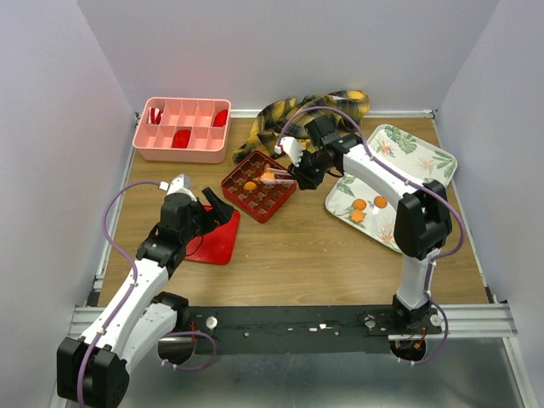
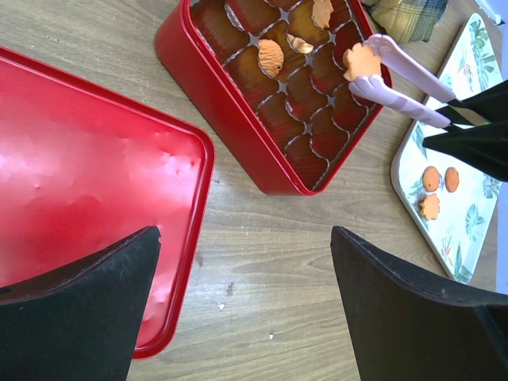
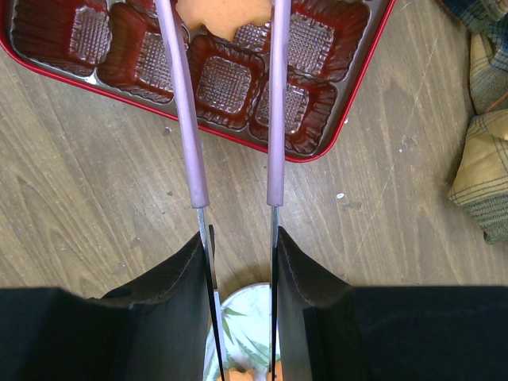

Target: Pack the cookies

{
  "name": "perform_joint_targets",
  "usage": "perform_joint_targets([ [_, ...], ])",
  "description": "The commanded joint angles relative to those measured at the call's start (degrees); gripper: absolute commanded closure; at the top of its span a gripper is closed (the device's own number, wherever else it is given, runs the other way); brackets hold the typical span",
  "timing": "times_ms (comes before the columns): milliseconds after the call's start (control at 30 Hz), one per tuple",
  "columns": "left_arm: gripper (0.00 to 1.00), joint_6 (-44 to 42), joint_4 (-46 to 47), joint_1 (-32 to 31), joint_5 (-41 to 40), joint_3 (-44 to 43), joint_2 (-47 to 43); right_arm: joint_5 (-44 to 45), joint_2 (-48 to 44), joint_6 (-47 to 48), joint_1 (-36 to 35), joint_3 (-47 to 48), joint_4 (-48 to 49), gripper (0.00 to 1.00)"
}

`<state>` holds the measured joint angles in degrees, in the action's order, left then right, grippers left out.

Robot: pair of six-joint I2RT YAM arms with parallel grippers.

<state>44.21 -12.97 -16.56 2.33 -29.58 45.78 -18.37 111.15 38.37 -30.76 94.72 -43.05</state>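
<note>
My right gripper (image 1: 304, 174) is shut on pink-tipped tongs (image 3: 184, 103), which pinch one orange cookie (image 3: 222, 14) above the red gridded box (image 1: 240, 197). In the left wrist view the tongs (image 2: 405, 79) hold that cookie (image 2: 361, 61) over the box's right side, and three cookies (image 2: 271, 57) lie in its cells. Three more cookies (image 1: 359, 204) lie on the leaf-patterned tray (image 1: 425, 157). My left gripper (image 2: 246, 262) is open and empty, over the table at the edge of the red lid (image 2: 79, 175).
A pink compartment bin (image 1: 183, 129) with dark-red pieces stands at the back left. A plaid cloth (image 1: 297, 110) lies behind the box. The red lid (image 1: 217, 242) lies flat left of centre, under my left gripper (image 1: 223, 208).
</note>
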Motion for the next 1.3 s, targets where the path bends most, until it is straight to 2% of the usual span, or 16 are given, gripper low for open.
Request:
perform_joint_targets([
  [0, 0.01, 0.2, -0.5, 0.4, -1.1, -0.8, -1.7, 1.5, 1.1, -0.6, -0.6, 0.9, 1.2, 0.62],
  [300, 0.01, 0.5, -0.7, 0.4, -1.3, 0.0, -2.8, 1.9, 2.1, -0.9, -0.7, 0.3, 1.0, 0.56],
  [867, 0.01, 0.5, -1.0, 0.4, -1.5, -0.1, -3.1, 1.8, 3.7, -2.2, -1.0, 2.8, 0.6, 0.54],
  [1267, 0.01, 0.3, -1.1, 0.4, -1.5, -0.4, -3.1, -1.7, -1.8, -6.1, -0.9, 3.9, -1.2, 0.55],
])
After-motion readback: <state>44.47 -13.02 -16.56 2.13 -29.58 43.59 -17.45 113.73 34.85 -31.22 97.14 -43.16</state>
